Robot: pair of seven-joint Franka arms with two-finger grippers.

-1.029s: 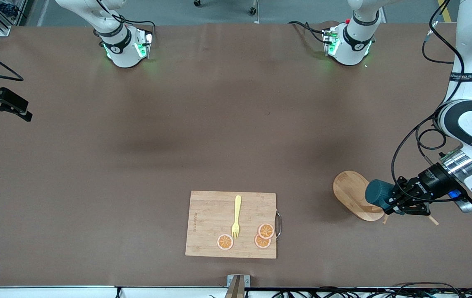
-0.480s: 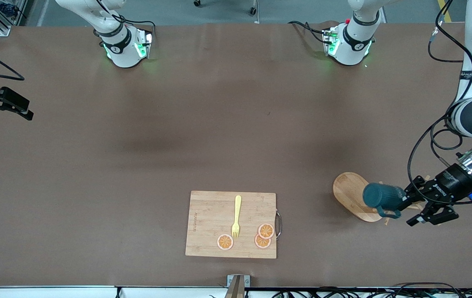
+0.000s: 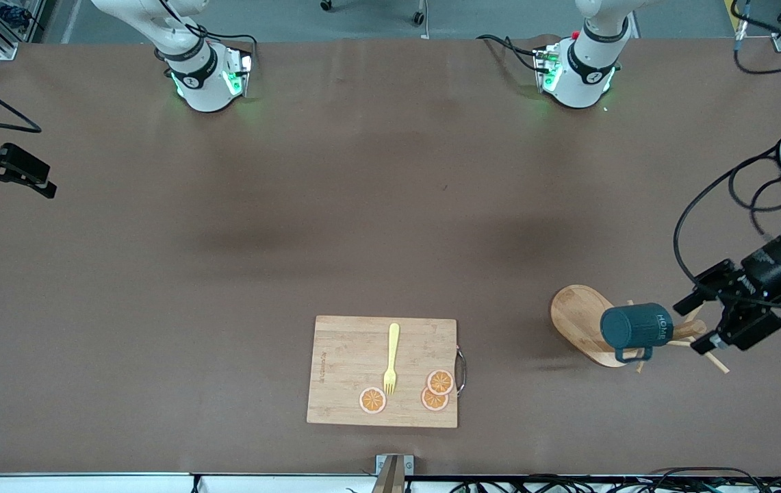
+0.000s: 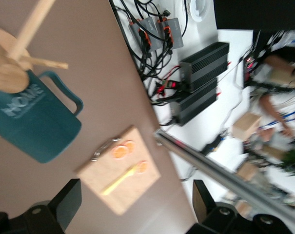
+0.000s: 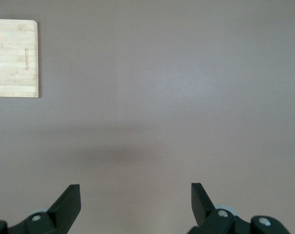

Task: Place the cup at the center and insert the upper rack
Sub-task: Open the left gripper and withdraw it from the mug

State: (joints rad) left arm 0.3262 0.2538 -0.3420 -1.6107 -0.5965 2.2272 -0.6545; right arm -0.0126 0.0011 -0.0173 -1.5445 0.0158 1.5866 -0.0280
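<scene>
The dark teal cup [image 3: 635,327] with white "HOME" lettering hangs tilted near the top of the wooden upper rack [image 3: 578,316], up against its post and thin pegs. That rack stands on its oval base toward the left arm's end of the table. The left wrist view shows the cup [image 4: 32,122] against the rack's top [image 4: 10,78], with the handle free of the pegs. My left gripper [image 3: 702,320] is open, empty, and a short way off the cup's rim. In its own view the left gripper [image 4: 136,207] holds nothing. My right gripper [image 3: 37,181] waits open over the right arm's end of the table, and its wrist view [image 5: 136,200] shows mostly bare table, with part of the cutting board.
A rectangular wooden cutting board [image 3: 349,356] lies near the table's front edge, bearing a yellow fork [image 3: 391,357] and orange slices [image 3: 437,389]. A metal clamp [image 3: 394,472] sticks up at the front edge. Cables and black boxes [image 4: 196,83] lie off the table.
The left gripper opened and let go of the cup, then drew back toward the left arm's end of the table. The cup stayed on the rack. The right arm has not moved.
</scene>
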